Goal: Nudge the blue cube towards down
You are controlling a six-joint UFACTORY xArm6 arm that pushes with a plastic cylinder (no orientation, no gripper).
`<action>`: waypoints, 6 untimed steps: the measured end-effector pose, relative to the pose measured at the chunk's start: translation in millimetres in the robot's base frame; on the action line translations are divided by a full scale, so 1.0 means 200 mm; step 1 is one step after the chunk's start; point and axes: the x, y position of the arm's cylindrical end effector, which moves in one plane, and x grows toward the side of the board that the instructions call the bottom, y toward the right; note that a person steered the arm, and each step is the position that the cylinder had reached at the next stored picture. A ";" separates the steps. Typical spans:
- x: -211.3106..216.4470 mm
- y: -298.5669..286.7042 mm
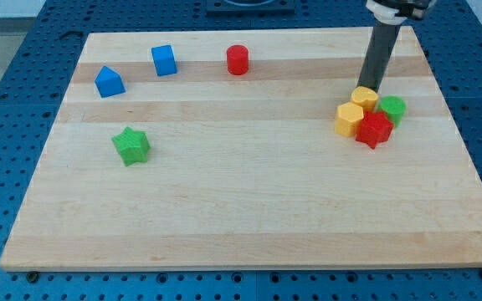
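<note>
1. Green star (130, 145) is lowest in view, on the surface (249, 226), left half.
2. No pincer on this rod, so there is nothing to spread or pinch. My tip (366, 87) is just behind the upper yellow block (364, 97), which clusters with the lower yellow block (350, 119), red star (374, 130) and green block (391, 109).
3. Blue cube (164, 60) lies well apart to the view's left, near the top edge and past the red cylinder (238, 60). Tip likely needs to get above it.

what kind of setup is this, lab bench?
Likely a robotics lab bench: a wooden board lies on a blue perforated table, small coloured blocks such as the blue cube sit on it, and my tip touches a yellow block.
</note>
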 end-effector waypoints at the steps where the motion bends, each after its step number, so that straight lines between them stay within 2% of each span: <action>1: 0.00 0.00; 2: -0.32 -0.07; 3: -0.61 -0.35; 4: -0.78 -0.69; 5: -0.79 -1.00; 6: -0.70 -1.42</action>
